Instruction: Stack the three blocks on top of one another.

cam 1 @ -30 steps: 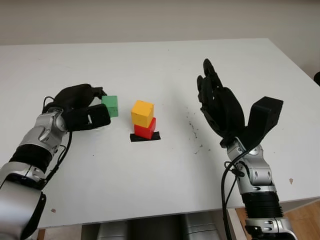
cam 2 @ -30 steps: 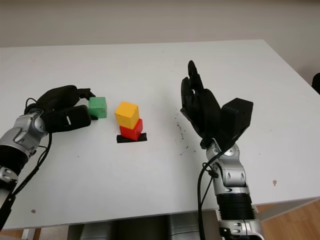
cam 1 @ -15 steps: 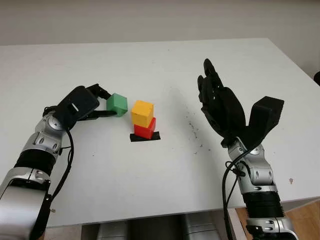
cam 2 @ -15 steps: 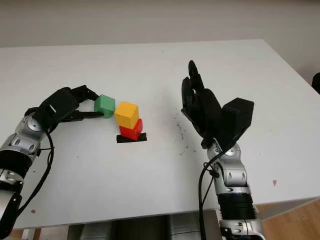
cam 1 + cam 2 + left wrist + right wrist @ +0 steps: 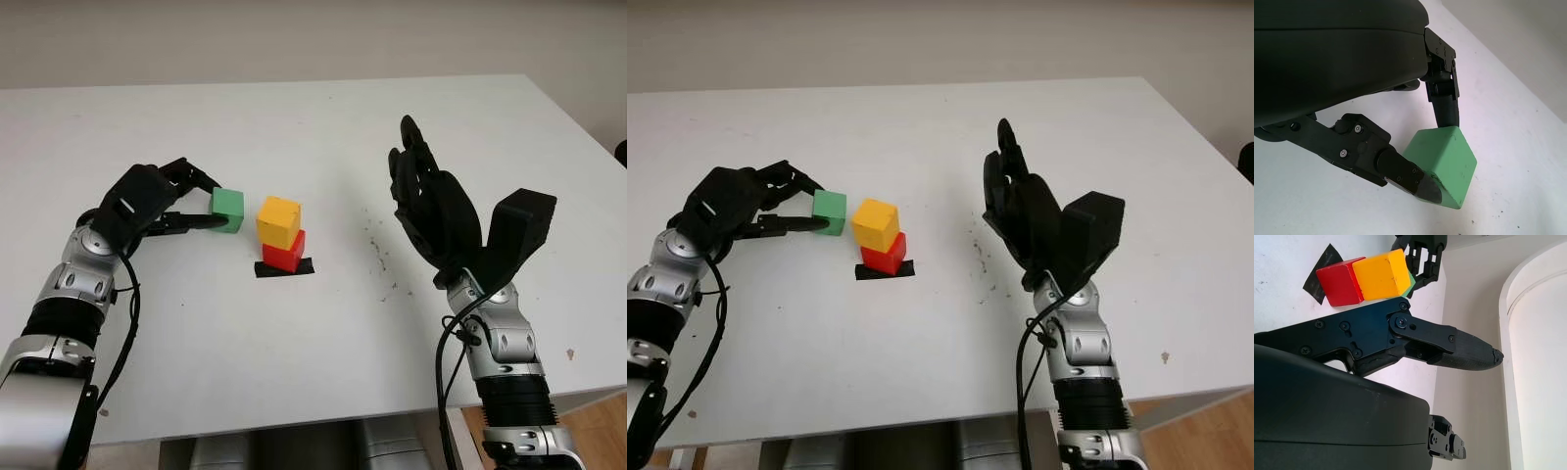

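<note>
Green block [image 5: 227, 204], the last of the three, is pinched between the fingers [image 5: 1405, 172] of our left hand [image 5: 147, 201] at centre left of the head views, just left of the stack. Yellow block [image 5: 278, 221] already sits on red block [image 5: 284, 251], turned a little askew on it, over a black patch [image 5: 284, 267] on the white worktop [image 5: 313, 333]. We judge two-thirds done: the carry is in hand. Next we must lift green above yellow, centre it and set it down gently, as the askew yellow could tip. Our right hand [image 5: 431, 211] is raised at centre right, open, holding nothing.
</note>
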